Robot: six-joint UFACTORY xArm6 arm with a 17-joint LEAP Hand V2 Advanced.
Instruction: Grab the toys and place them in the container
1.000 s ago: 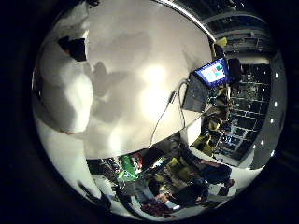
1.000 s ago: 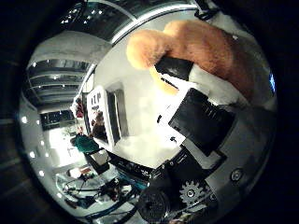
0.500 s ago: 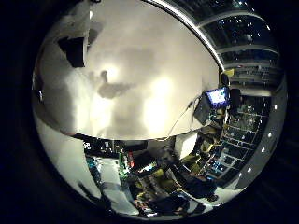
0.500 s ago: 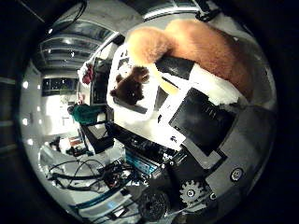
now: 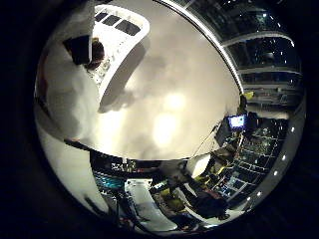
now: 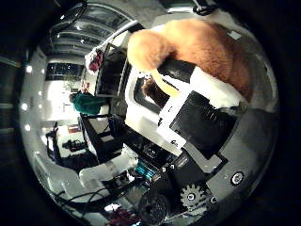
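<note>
Now, hand (image 6: 197, 117): fingers curled round the tan plush toy (image 6: 207, 52), held against the palm.
Container (image 5: 117, 37): white, on the table (image 5: 184, 89); we see it only partly.
Inside container: something dark, unclear to us.

You are working in a robotics lab or workshop. A big white worktable (image 5: 169, 99) is taking up most of the little-finger view, and beyond its edge a lit monitor (image 5: 236, 121) is glowing among cluttered equipment racks (image 5: 249, 154). In the thumb-side view, ceiling lights (image 6: 29, 68) are shining over benches crowded with gear (image 6: 94, 136).
</note>
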